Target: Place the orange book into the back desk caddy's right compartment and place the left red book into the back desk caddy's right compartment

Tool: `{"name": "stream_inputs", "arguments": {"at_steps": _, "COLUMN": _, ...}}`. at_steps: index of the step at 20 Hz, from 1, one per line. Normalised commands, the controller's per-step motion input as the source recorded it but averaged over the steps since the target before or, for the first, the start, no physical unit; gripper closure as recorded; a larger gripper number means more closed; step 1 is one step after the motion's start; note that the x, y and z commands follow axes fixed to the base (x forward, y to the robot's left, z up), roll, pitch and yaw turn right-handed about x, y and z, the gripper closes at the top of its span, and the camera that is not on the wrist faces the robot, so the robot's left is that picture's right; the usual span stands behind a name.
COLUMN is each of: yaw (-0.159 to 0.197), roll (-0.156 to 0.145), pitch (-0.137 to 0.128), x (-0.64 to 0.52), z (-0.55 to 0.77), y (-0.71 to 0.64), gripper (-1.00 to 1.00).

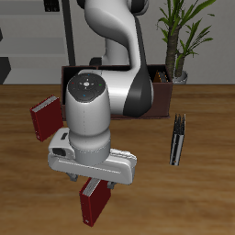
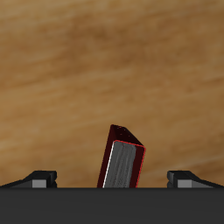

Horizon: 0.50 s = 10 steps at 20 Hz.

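My gripper (image 1: 93, 182) hangs open over the left red book (image 1: 92, 204), which stands near the table's front edge. In the wrist view the book (image 2: 122, 163) leans slightly and shows its grey-white page edges. It sits between my spread fingertips (image 2: 40, 178), and neither one touches it. The back desk caddy (image 1: 73, 73) is a dark brown box at the table's back, mostly hidden behind my arm. A thin orange sliver, probably the orange book (image 1: 162, 79), shows at the caddy's end beside the plant. Which compartment it is in I cannot tell.
The other red book (image 1: 44, 118) stands farther back, beside my arm. A thin black-and-grey book (image 1: 177, 139) stands on the opposite side. A potted plant (image 1: 181, 37) stands at the back by the caddy's end.
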Motion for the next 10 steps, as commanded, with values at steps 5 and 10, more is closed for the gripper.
{"name": "stream_inputs", "arguments": {"at_steps": 5, "yaw": -0.019, "roll": -0.014, "pitch": 0.016, "x": -0.02, "z": -0.31, "y": -0.08, "gripper": -1.00}}
{"name": "stream_inputs", "arguments": {"at_steps": 10, "yaw": -0.012, "roll": -0.016, "pitch": 0.015, "x": -0.09, "z": -0.28, "y": -0.08, "gripper": -1.00}}
